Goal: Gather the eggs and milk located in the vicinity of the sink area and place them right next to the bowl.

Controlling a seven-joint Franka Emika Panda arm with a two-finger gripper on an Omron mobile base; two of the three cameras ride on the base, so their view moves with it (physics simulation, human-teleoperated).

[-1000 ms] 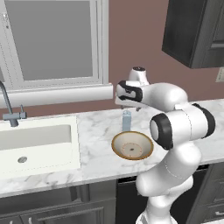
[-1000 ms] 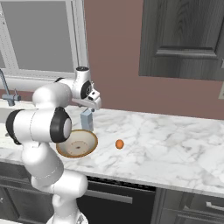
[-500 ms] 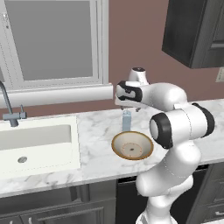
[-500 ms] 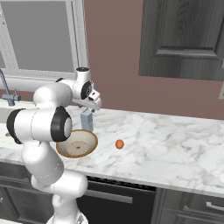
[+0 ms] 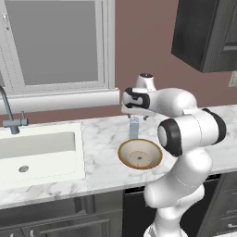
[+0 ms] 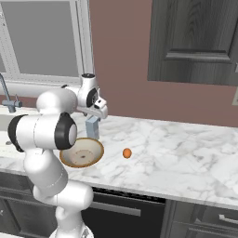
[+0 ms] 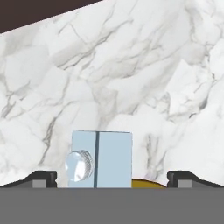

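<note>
My pincer hangs spread wide above the milk carton, its two dark tips standing well clear on either side and pinching nothing. Looking down along my hand, I see the carton's pale blue top with its round cap, and a sliver of the bowl's rim peeking out just beside it. From the left base view, the milk stands upright on the marble surface, right behind the bowl and close against its far edge; I cannot tell whether they touch. The sink lies well off to the left, with its faucet at the back. In the right base view, one egg rests on the surface near the bowl, to its right and a little apart from it.
</note>
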